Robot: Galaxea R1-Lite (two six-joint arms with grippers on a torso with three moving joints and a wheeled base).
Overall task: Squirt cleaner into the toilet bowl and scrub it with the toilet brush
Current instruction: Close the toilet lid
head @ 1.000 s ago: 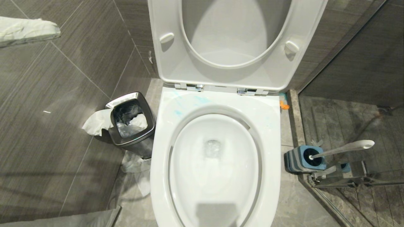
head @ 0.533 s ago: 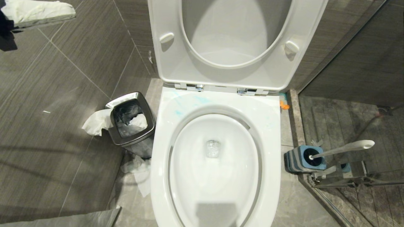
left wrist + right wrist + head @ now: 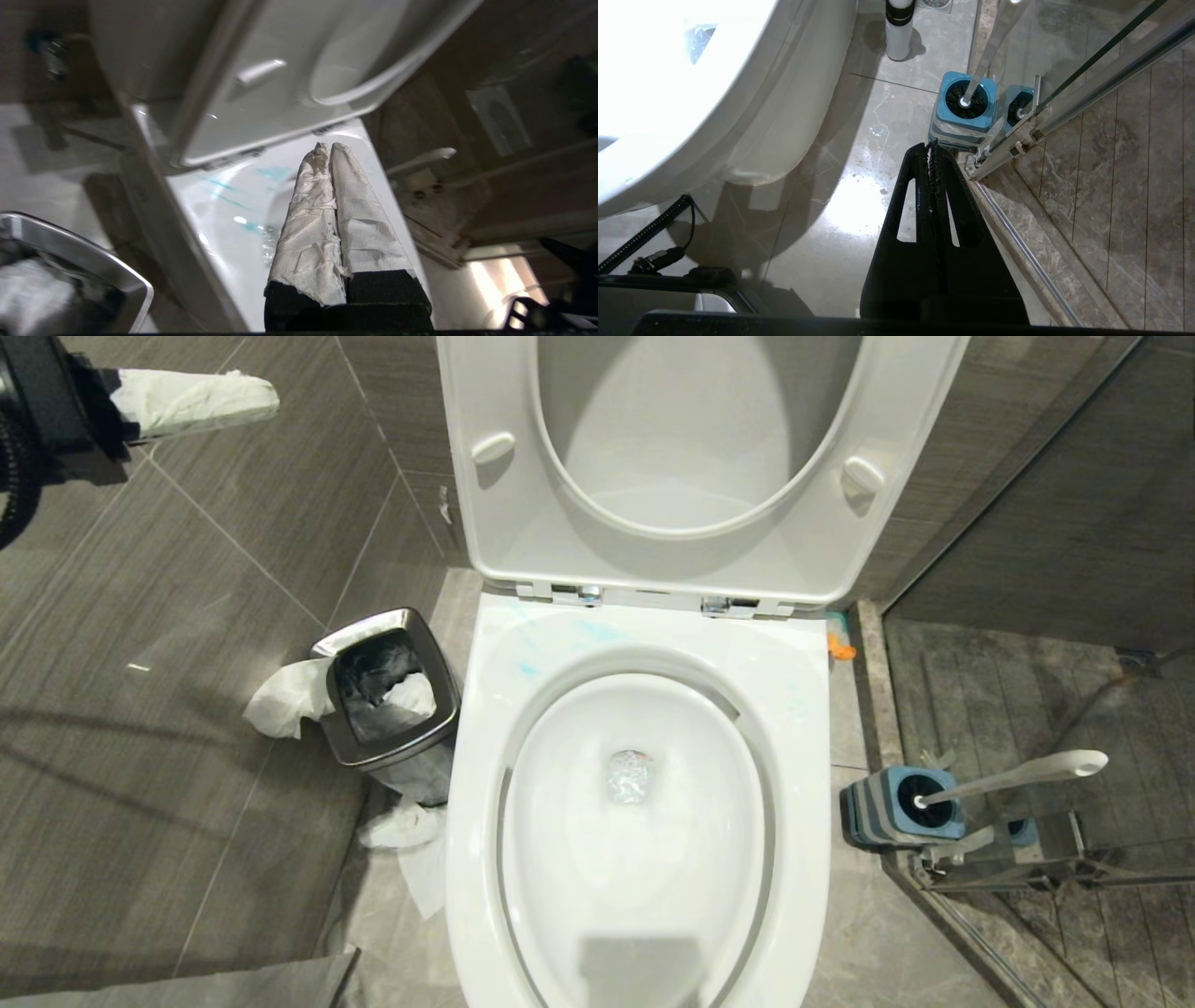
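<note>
The white toilet bowl (image 3: 803, 756) fills the middle of the head view, seat and lid (image 3: 504, 523) raised, blue streaks (image 3: 560, 639) on its back rim. The toilet brush (image 3: 1027, 773) stands in its blue-and-grey holder (image 3: 887, 807) on the floor to the right, also seen as brush (image 3: 990, 51) and holder (image 3: 966, 105). The cleaner (image 3: 899, 32) stands on the floor beyond the holder, beside the toilet base. My left gripper (image 3: 271, 399), fingers wrapped in white paper, hovers shut and empty at the upper left, left of the lid; its tips (image 3: 329, 147) point at the rim. My right gripper (image 3: 930, 147) hangs shut and empty above the floor near the holder.
A square steel bin (image 3: 392, 700) stuffed with tissue stands left of the toilet, with crumpled paper (image 3: 411, 840) on the floor below it. A glass shower door and its metal rail (image 3: 1008, 873) close off the right side, just behind the holder. A black cable (image 3: 644, 233) lies under the bowl.
My left gripper has slid rightward into the head view along the top left, closer to the raised lid. The right arm, toilet and brush have not moved.
</note>
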